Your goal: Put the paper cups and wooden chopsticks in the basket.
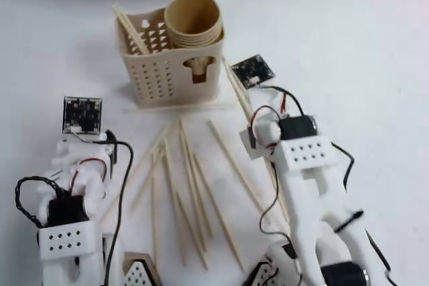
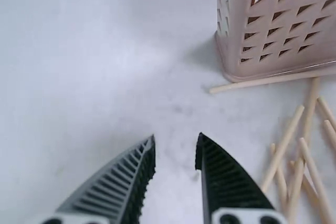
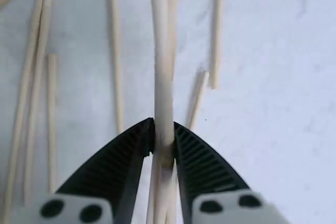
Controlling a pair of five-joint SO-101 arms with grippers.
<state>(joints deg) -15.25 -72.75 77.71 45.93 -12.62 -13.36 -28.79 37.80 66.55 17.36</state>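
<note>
- White tabletop (image 1: 375, 65) runs beneath two white arms set side by side, seen from the high camera.
- A perforated beige basket (image 1: 161, 78) stands upright toward the far side of the table.
- A stack of paper cups (image 1: 193, 18) sits nested inside the basket, in the corner nearer the right arm, with its rims above the wall.
- Several leaning chopsticks (image 1: 131, 28) rest in the basket's opposite corner, their tips poking past the rim.
- One single chopstick (image 1: 174, 106) lies flat along the foot of the basket's near wall.
- Loose chopsticks (image 1: 194, 192) lie scattered and crossing on the table between the arms, in front of the basket.
- The right gripper (image 3: 164, 127) is clamped on a held chopstick (image 3: 161, 66) that points away from it above the scattered sticks; another stick runs close alongside, and it is unclear whether that one is gripped too.
- The left gripper (image 2: 176, 142) hovers over bare table near the basket's corner, its jaws apart with nothing between them.
</note>
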